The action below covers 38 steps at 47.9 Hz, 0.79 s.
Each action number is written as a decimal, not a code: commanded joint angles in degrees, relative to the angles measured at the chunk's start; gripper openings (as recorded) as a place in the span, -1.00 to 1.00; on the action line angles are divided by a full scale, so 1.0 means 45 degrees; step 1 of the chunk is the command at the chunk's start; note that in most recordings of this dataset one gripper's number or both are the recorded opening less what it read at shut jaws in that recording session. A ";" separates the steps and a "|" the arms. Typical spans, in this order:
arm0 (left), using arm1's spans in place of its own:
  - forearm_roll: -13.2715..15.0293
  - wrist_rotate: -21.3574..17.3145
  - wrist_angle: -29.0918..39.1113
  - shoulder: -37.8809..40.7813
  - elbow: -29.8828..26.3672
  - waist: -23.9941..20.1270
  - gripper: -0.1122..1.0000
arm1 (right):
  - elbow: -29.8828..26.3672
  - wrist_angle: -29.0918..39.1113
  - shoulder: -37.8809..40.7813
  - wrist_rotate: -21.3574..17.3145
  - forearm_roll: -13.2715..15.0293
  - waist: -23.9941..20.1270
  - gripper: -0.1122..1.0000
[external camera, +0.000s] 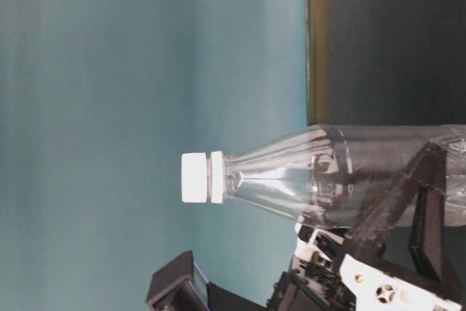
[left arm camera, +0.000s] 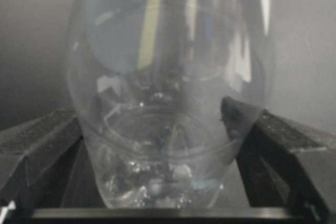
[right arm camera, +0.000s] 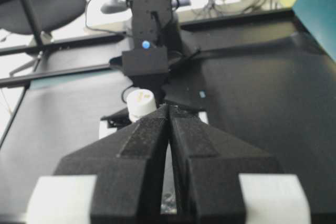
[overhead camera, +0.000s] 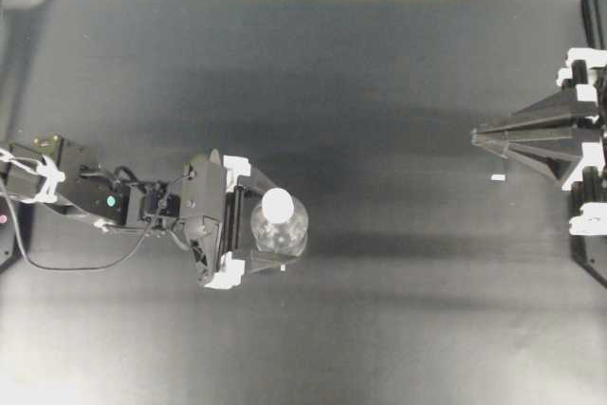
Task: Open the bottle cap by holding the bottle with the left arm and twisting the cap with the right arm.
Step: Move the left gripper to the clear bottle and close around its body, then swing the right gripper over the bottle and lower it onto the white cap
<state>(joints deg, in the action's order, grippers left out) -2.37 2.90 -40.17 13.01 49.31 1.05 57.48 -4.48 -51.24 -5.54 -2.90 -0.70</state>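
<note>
In the left wrist view the bottle (left arm camera: 168, 124) is being framed closely by the left hand (overhead camera: 270, 225), whose fingers (left arm camera: 37, 145) are being held wide on either side of it; contact cannot be told. The bottle is being kept upright on the dark surface (overhead camera: 379, 92), left of centre, with its cap (overhead camera: 277, 203) on. Well apart, at the right edge, the right hand (overhead camera: 479, 137) is being held with its fingers pressed together, gripping nothing.
</note>
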 commanded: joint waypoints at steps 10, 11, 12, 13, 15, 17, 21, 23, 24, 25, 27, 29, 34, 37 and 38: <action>-0.0039 0.0039 0.0000 0.0449 -0.0059 0.0020 0.95 | -0.1426 0.0703 0.0723 -0.0176 -0.0195 -0.0156 -0.80; -0.0039 0.0039 -0.0020 0.0449 -0.0059 0.0039 0.94 | -0.1621 0.0898 0.0859 -0.0215 -0.0234 -0.0176 -0.80; -0.0039 0.0039 -0.0020 0.0449 -0.0059 0.0039 0.93 | -0.1953 0.1230 0.1094 -0.0293 -0.0273 -0.0234 -0.80; -0.0039 0.0039 -0.0020 0.0449 -0.0078 0.0059 0.91 | -0.2187 0.1504 0.1289 -0.0371 -0.0293 -0.0273 -0.80; -0.0039 0.0020 -0.0020 0.0449 -0.0078 0.0098 0.87 | -0.2734 0.2109 0.1699 -0.0527 -0.0332 -0.0371 -0.80; -0.0039 0.0000 -0.0020 0.0449 -0.0078 0.0117 0.80 | -0.3320 0.2793 0.2188 -0.0703 -0.0332 -0.0488 -0.80; -0.0039 -0.0039 -0.0059 0.0449 -0.0098 0.0156 0.68 | -0.4707 0.4707 0.3398 -0.0996 -0.0332 -0.0625 -0.80; -0.0039 -0.0059 -0.0078 0.0449 -0.0117 0.0176 0.68 | -0.5332 0.5703 0.3926 -0.1074 -0.0332 -0.0664 -0.80; -0.0039 -0.0059 -0.0078 0.0449 -0.0098 0.0176 0.68 | -0.5605 0.6172 0.4199 -0.1074 -0.0332 -0.0703 -0.80; -0.0039 -0.0059 -0.0078 0.0449 -0.0098 0.0176 0.68 | -0.5898 0.6621 0.4473 -0.1074 -0.0332 -0.0703 -0.80; -0.0039 -0.0059 -0.0078 0.0449 -0.0098 0.0176 0.68 | -0.6387 0.7422 0.4961 -0.1074 -0.0332 -0.0703 -0.80; -0.0039 -0.0059 -0.0059 0.0449 -0.0098 0.0176 0.68 | -0.7031 0.8301 0.5566 -0.1074 -0.0332 -0.0703 -0.80; -0.0039 -0.0059 -0.0020 0.0449 -0.0078 0.0156 0.68 | -0.8164 0.9629 0.6758 -0.1172 -0.0332 -0.0703 -0.80; -0.0039 -0.0059 -0.0039 0.0449 -0.0078 0.0195 0.68 | -0.9004 1.0449 0.7617 -0.1191 -0.0371 -0.0703 -0.80; -0.0039 -0.0059 -0.0078 0.0449 -0.0078 0.0195 0.68 | -0.9258 1.0664 0.7852 -0.1191 -0.0371 -0.0703 -0.80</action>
<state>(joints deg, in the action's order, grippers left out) -2.37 2.72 -40.34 15.12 49.22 1.58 20.74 40.08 -19.42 -10.28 -4.31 -3.34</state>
